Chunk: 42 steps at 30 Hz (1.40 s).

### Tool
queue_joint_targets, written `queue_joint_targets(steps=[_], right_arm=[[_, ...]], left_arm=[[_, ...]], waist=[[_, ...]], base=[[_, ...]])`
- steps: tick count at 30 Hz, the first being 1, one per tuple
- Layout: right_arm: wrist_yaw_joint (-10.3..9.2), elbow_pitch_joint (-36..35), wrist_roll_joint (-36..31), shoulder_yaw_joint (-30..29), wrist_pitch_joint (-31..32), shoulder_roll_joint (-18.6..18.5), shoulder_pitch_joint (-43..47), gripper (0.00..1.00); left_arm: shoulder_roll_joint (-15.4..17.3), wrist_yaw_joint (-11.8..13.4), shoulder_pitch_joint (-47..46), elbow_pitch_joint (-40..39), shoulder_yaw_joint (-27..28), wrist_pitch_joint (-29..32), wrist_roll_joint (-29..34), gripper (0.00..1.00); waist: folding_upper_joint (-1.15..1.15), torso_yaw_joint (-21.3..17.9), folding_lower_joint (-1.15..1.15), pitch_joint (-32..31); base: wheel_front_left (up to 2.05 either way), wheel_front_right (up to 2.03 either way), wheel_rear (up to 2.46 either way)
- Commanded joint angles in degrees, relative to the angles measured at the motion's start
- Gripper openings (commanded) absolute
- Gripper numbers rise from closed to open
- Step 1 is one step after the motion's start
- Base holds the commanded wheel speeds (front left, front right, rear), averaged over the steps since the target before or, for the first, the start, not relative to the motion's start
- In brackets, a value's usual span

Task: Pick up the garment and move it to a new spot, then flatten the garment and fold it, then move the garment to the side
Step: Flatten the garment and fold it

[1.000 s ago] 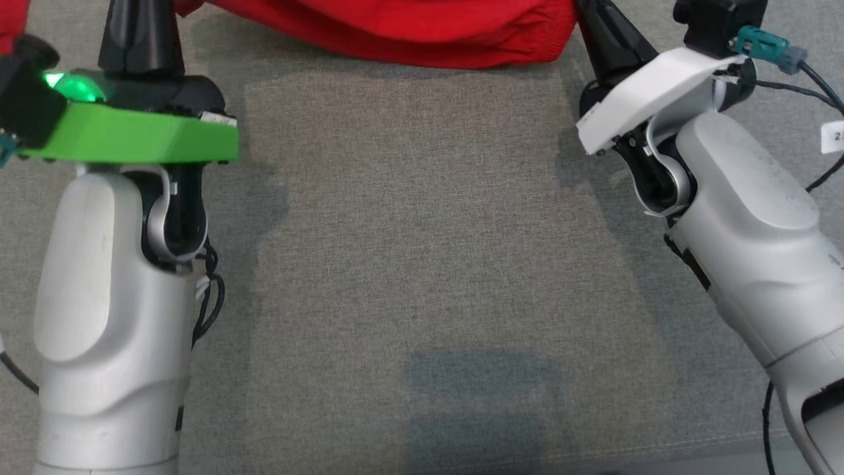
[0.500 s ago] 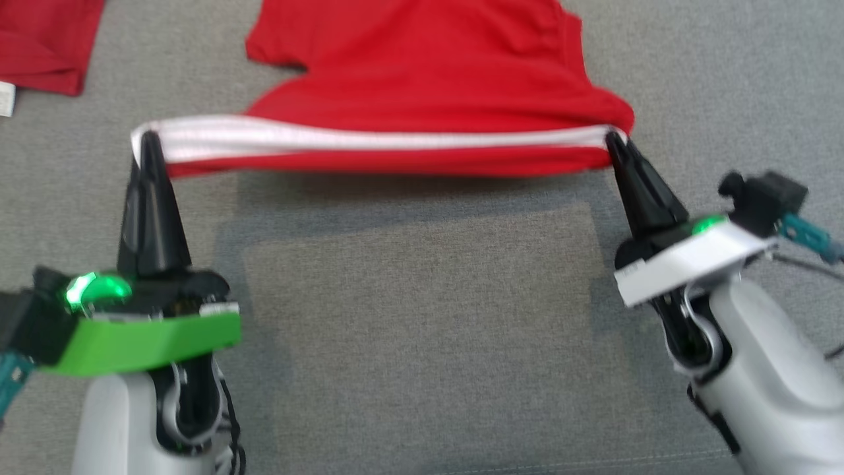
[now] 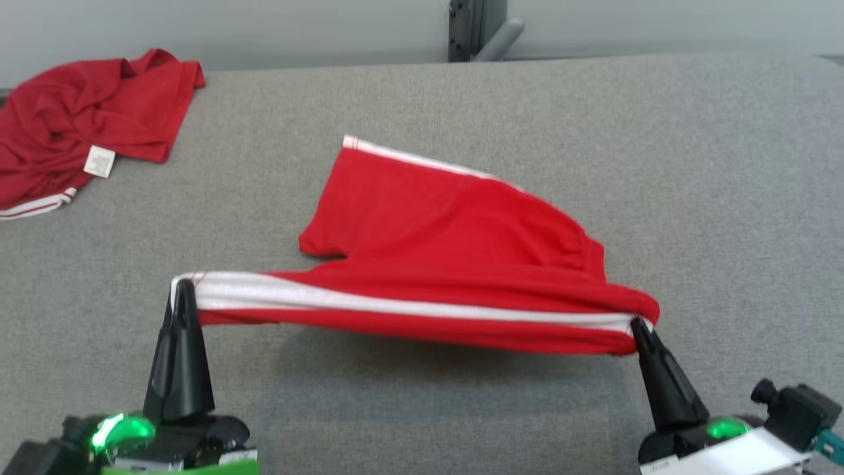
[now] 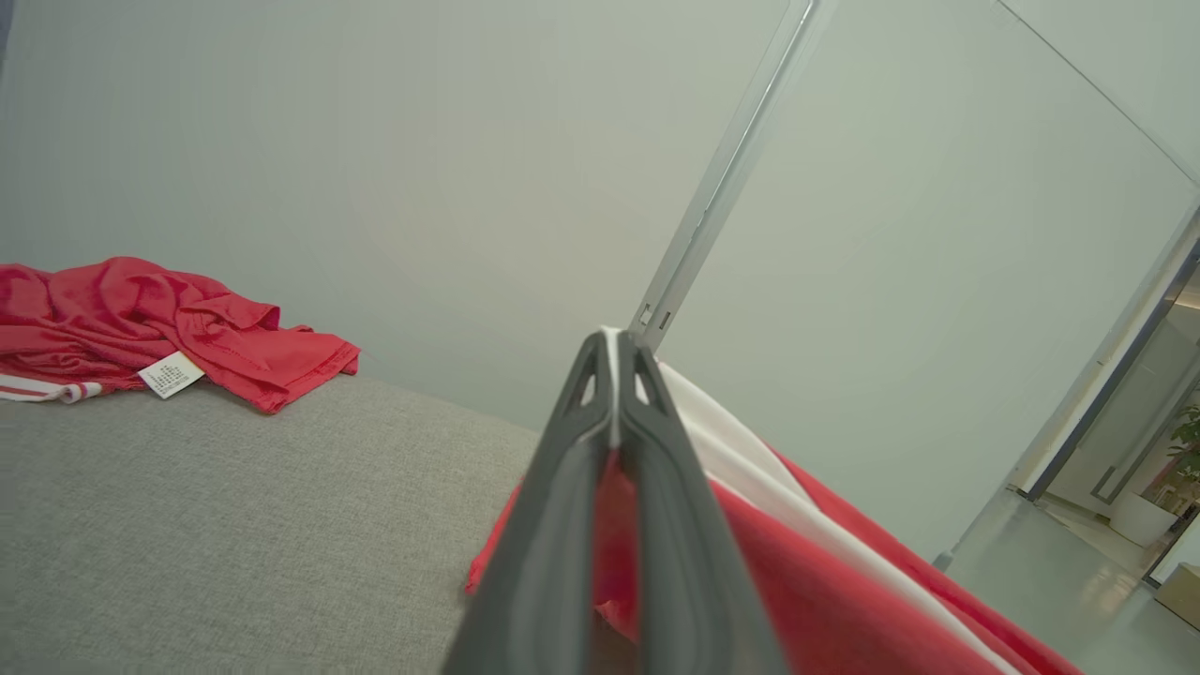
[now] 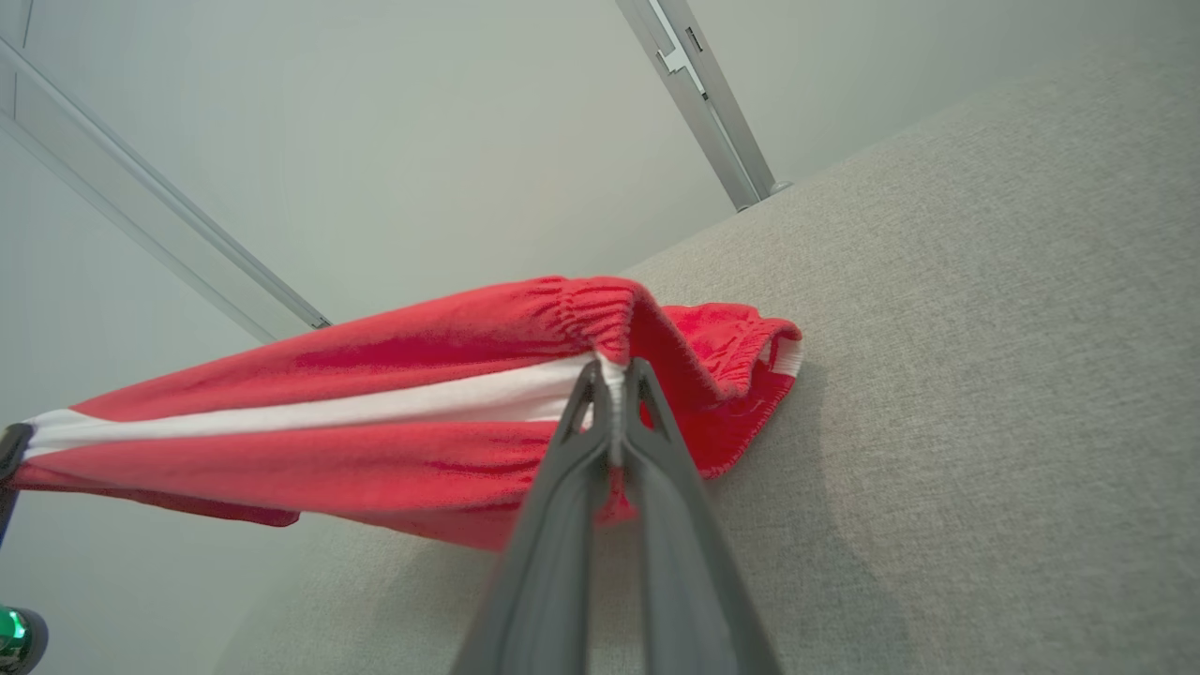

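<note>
Head view: left gripper and right gripper, jaws pinched shut on opposite ends of the red garment's white-striped edge, hold that edge taut above the grey bench, far half trailing on it, apparently for spreading flat; a second red garment lies well clear, far left.

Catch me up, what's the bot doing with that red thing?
Both arms hold the red shorts: the left tool and right tool are each shut on an end of the white-striped edge, stretching it taut above the grey surface. The far part lies on it. Another red garment sits crumpled at the far left.
</note>
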Motion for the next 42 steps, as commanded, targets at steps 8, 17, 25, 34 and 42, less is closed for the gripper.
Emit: queue_joint_targets(steps=[8, 17, 25, 34, 42], right_arm=[[-0.13, -1.4, 1.7, 0.4, 1.8, -0.1, 6.6, 0.0], [-0.12, 8.3, 4.8, 2.4, 2.4, 2.3, -0.4, 0.0], [-0.12, 21.1, 4.7, 2.0, 0.6, 5.6, -10.2, 0.0], [-0.1, 31.0, 3.0, 4.7, -0.2, 8.3, -22.4, 0.0], [-0.1, 33.7, 3.8, 5.3, -0.2, 8.9, -27.7, 0.0]], left_arm=[[0.1, 1.2, 5.9, 0.2, -0.5, -0.3, -0.5, 0.0], [0.1, 0.2, -2.9, 12.5, -0.5, -0.3, 0.5, 0.0], [0.5, -0.2, -16.4, 28.5, -2.5, -0.3, 4.3, 0.0], [3.5, -0.1, -30.6, 40.5, -4.8, -0.2, 6.9, 0.0], [5.0, -0.2, -37.8, 48.9, -5.3, -0.2, 9.0, 0.0]], waist=[[0.0, -2.8, 0.0, -4.3], [0.0, -4.4, 0.0, -4.8], [0.0, -6.5, 0.0, -1.7], [0.0, -10.1, 0.0, 5.3], [0.0, -12.4, 0.0, 8.7]], base=[[0.0, 0.0, 0.0], [0.0, 0.0, 0.0], [0.0, 0.0, 0.0], [0.0, 0.0, 0.0], [0.0, 0.0, 0.0]])
